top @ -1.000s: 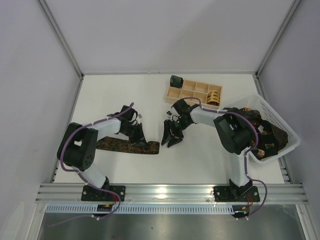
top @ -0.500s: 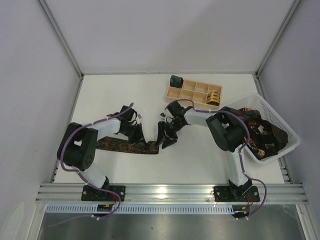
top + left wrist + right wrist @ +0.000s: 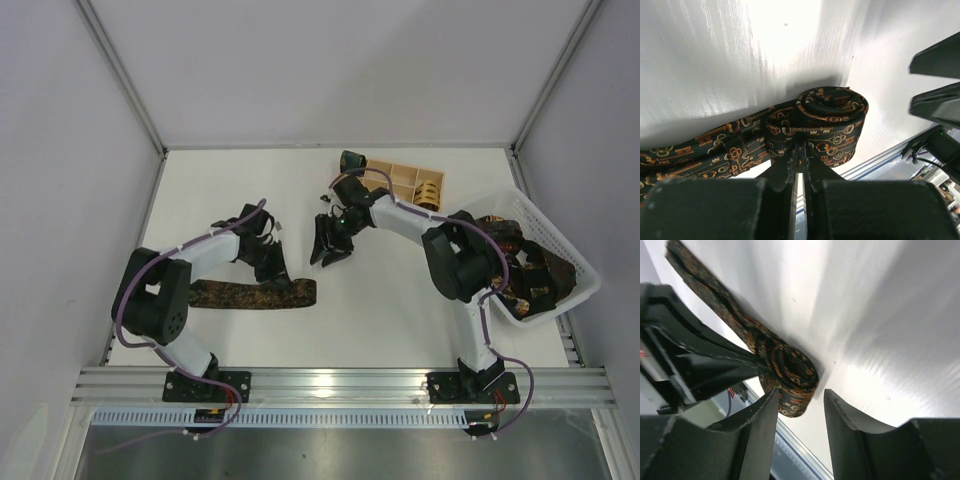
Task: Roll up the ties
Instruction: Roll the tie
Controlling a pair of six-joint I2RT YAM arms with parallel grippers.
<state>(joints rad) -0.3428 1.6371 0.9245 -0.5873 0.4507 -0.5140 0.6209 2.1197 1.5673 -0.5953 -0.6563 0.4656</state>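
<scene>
A dark tie with tan-orange key patterns lies flat on the white table, its right end curled into a loose coil. My left gripper is shut on the tie just behind that coil, as the left wrist view shows. My right gripper is open and empty, a little behind and to the right of the coil. In the right wrist view the coil lies beyond the spread fingers. A dark green rolled tie and a tan-gold one sit at the tray.
A pale wooden compartment tray stands at the back centre. A white mesh basket with several more ties is at the right edge. The right arm's links reach across in front of the tray.
My right gripper has drawn back from the tie's coiled end toward the tray, still open. My left gripper has stayed shut on the tie, which shifted slightly.
</scene>
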